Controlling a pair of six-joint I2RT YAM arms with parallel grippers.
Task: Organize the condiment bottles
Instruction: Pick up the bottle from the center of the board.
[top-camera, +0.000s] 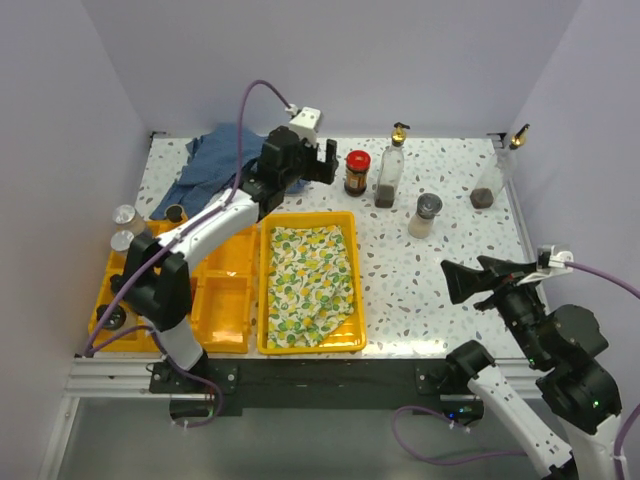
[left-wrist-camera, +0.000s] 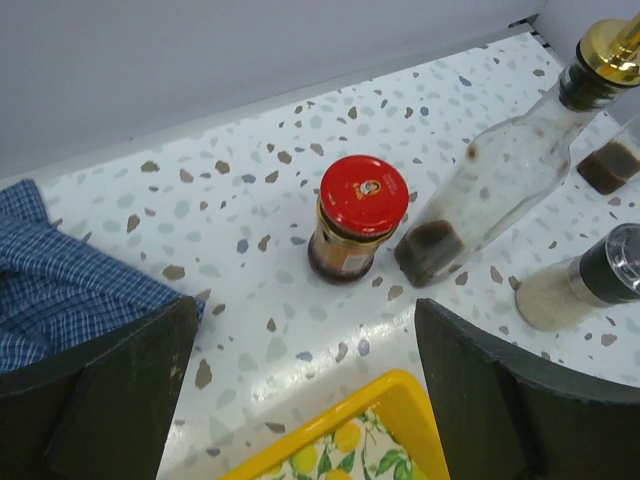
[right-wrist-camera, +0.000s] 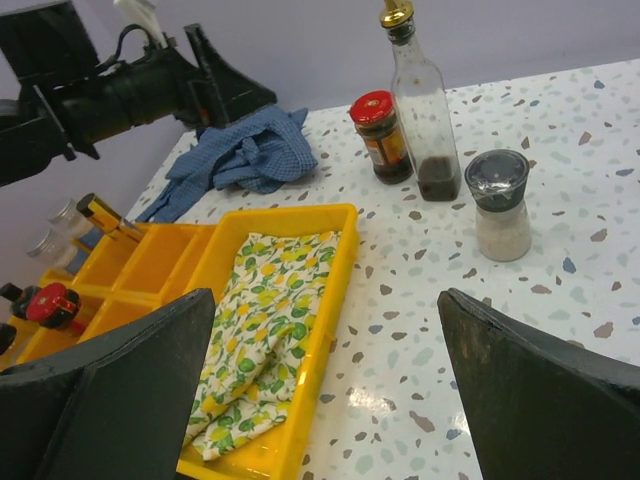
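My left arm is stretched far forward across the table (top-camera: 440, 170), with its forearm passing over the divided yellow tray (top-camera: 225, 300). The left gripper (top-camera: 326, 162) is level with the back row, fingers spread wide with nothing between them. It points at the red-lidded jar (top-camera: 357, 172), which stands just ahead of it, close beside the glass bottle (top-camera: 389, 170) with the gold pourer. A grey-capped shaker (top-camera: 424, 215) stands nearer, to their right. My right arm is folded low at the near right edge. The right gripper (top-camera: 465, 278) points left over the table, fingers spread wide and empty.
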